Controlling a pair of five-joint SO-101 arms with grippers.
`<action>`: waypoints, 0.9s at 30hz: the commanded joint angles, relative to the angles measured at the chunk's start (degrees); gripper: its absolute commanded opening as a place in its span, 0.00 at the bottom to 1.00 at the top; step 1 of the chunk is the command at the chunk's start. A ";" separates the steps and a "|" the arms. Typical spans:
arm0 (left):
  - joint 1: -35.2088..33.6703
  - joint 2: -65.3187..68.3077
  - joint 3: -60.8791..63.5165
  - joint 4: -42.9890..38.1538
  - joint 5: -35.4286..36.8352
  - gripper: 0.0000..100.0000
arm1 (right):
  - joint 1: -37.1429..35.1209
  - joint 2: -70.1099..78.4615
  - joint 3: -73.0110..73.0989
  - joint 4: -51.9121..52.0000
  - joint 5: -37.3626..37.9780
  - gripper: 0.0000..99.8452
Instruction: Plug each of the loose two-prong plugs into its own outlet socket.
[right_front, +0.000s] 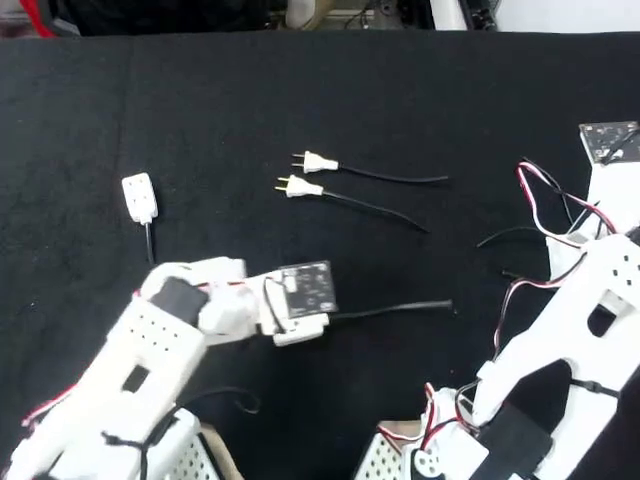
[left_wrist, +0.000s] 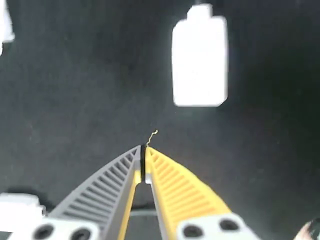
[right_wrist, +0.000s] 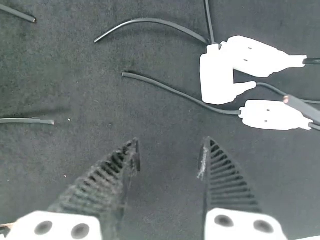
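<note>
Two-prong plugs, white with brass prongs and thin black cords, lie side by side near the middle of the black cloth-covered table (right_front: 200, 90): the farther plug (right_front: 318, 162) and the nearer plug (right_front: 303, 187), prongs pointing toward a small white outlet socket (right_front: 139, 197) well apart from them. The left gripper (left_wrist: 144, 150) has its grey and yellow fingers pressed together, with nothing visible between them, and faces a blurred white block (left_wrist: 200, 60). The right gripper (right_wrist: 169, 152) is partly open above the cloth, near three white corded connectors (right_wrist: 235, 70).

The left arm (right_front: 150, 345) lies stretched low toward the middle with the left hand (left_wrist: 144, 152) pinched closed, while the right arm (right_front: 585, 320) stands folded, the right hand (right_wrist: 170, 150) parted.
</note>
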 joint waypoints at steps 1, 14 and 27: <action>-2.95 -5.80 2.59 0.53 -2.02 0.03 | 0.26 -1.71 -0.22 -0.88 0.35 0.19; 14.55 -5.63 4.44 -7.47 8.18 0.24 | 1.93 -1.80 6.81 -4.92 1.41 0.19; 15.60 37.01 -10.59 -18.99 8.44 0.24 | 6.24 -1.71 23.52 -22.24 4.40 0.19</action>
